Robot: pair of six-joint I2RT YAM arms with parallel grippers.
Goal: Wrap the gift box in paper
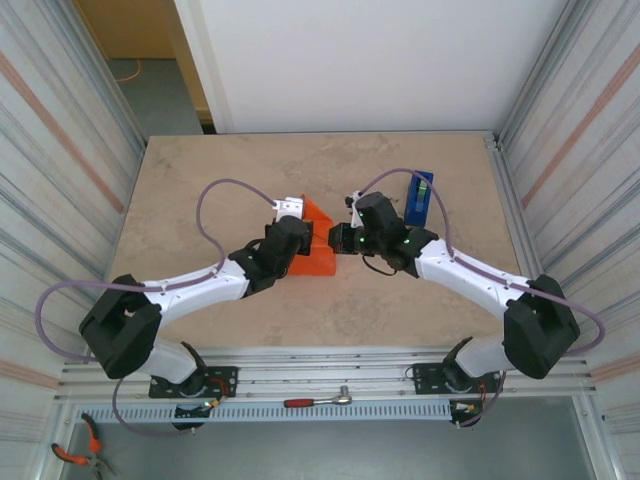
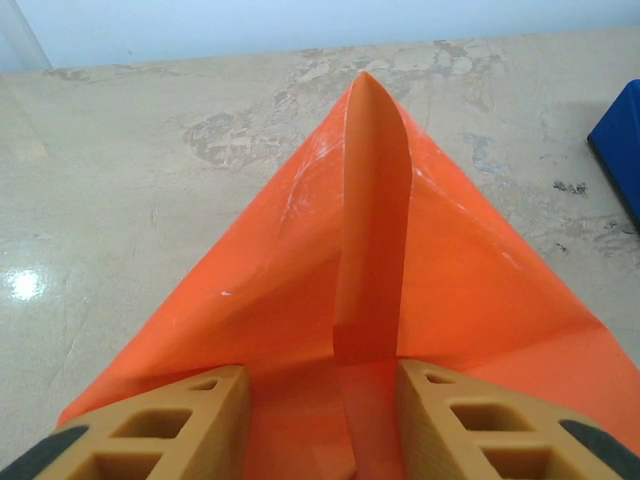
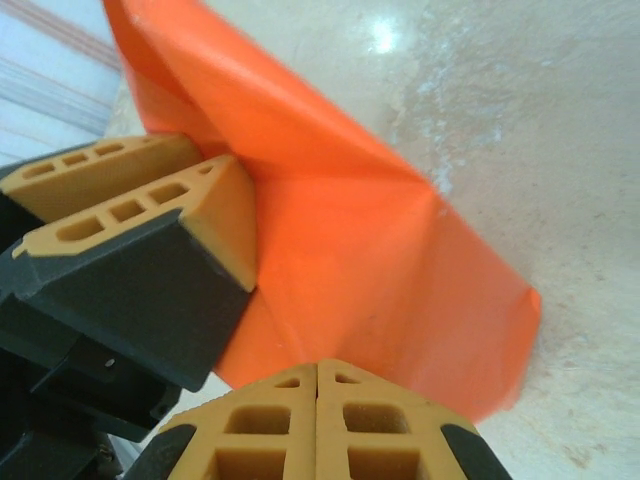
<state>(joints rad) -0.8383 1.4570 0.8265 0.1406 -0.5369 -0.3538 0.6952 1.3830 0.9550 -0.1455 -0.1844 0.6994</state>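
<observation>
Closest to the left wrist lens, two tan ribbed fingers [image 2: 170, 425] of the left hand [image 2: 322, 385], spread apart and set down on the paper [image 2: 470, 290], one on each side of a raised fold [image 2: 370, 220]. Fold standing upright between those fingers and running straight ahead of the hand to a pointed peak, bright orange sheet sloping down and away on both sides like a tent. Any squeeze on the fold itself: cannot tell. Marbled beige worktop [image 2: 150, 200] beyond the peak and off to both sides of the hand. Blue tape dispenser [image 2: 622, 150] ahead and to the right of the left hand, apart from the sheet. Right hand [image 3: 317, 400] facing the left one across the paper, fingers pressed tight together, seam closed, tips right at the lower edge of the orange sheet. Paper caught between them or not: cannot tell. Left hand's fingers up and to the left of the right hand's tips in the right wrist view, touching the sheet. Seen from above, both hands close together over the folded paper near the worktop's middle, dispenser near the right wrist.
</observation>
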